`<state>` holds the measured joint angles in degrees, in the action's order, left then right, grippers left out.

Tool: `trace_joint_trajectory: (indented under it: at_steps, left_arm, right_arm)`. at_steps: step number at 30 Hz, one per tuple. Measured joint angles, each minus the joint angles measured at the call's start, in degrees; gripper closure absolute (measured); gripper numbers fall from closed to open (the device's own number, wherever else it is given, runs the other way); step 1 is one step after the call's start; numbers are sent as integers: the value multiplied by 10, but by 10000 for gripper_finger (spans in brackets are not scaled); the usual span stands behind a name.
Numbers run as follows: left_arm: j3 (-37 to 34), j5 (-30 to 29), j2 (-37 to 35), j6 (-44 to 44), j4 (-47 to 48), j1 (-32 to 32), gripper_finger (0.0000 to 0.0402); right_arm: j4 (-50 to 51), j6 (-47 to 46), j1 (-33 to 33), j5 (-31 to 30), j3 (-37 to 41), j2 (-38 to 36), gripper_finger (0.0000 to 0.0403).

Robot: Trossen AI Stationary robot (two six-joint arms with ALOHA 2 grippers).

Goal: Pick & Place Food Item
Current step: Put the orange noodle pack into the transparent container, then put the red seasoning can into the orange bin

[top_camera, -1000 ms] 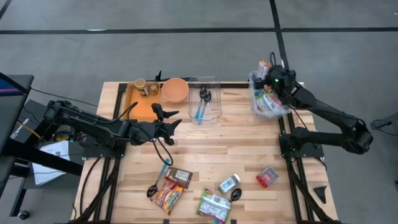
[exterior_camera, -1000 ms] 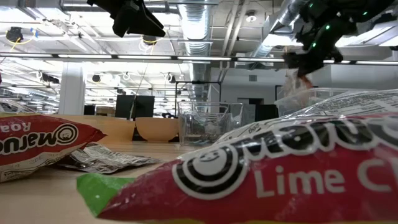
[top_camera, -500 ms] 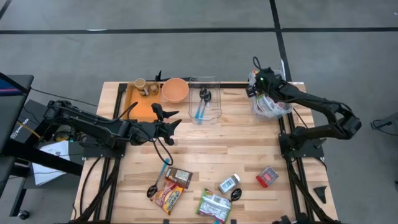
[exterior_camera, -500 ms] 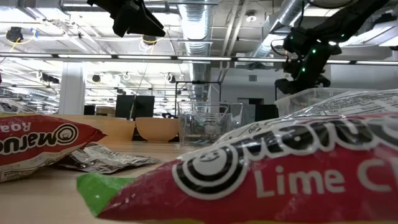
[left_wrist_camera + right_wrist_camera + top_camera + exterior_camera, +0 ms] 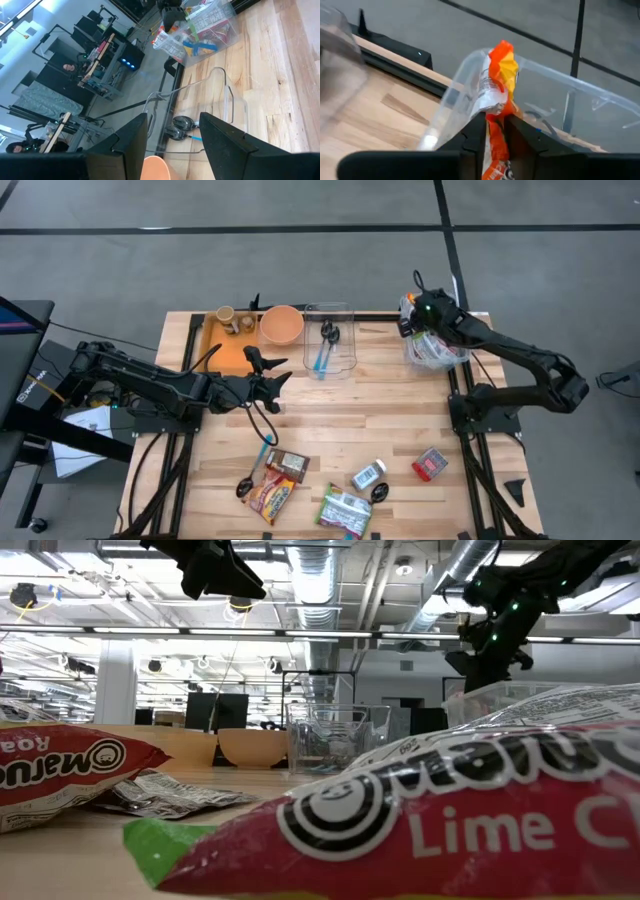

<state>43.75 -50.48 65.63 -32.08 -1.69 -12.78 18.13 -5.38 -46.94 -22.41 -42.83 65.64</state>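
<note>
My right gripper (image 5: 418, 315) hangs over the far left corner of the clear bin (image 5: 432, 348) at the table's far right, opening around an orange and yellow food packet (image 5: 501, 62). The packet's top rises above the bin's rim (image 5: 470, 75) in the right wrist view. The bin holds several other packets. My left gripper (image 5: 270, 372) stands open above the table's middle left, with nothing between its fingers. More food packets (image 5: 345, 510) lie along the near edge. My right gripper is letting go of the orange packet's lower part (image 5: 496, 127) between its two fingers. They come slanting down from the table's right. The packet stands up past the fingertips, over the bin's rim; what is below the fingers is hidden.
A clear tray with spoons (image 5: 328, 345), an orange bowl (image 5: 282, 325) and an orange tray with cups (image 5: 232, 330) stand along the far edge. A red packet (image 5: 430, 465), a small jar (image 5: 368, 475) and spoons lie near the front. Bare wood lies in the middle.
My right gripper has gone a little toward the table's left and down toward the bin's corner, tipping its fingers further downward, with the orange packet still between them.
</note>
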Motion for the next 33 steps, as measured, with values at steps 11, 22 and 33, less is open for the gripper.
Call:
trace_joint_trajectory:
  at_steps: [11, 22, 33]
  left_arm:
    - [0, 0, 0, 0, 0, 0, 229]
    - [0, 0, 0, 0, 0, 0, 229]
    - [0, 0, 0, 0, 0, 0, 229]
  right_arm:
    - [38, 0, 70, -1, 0, -126, 286]
    - [105, -6, 169, 1, 0, -256, 264]
    - [116, -6, 239, -1, 0, -295, 264]
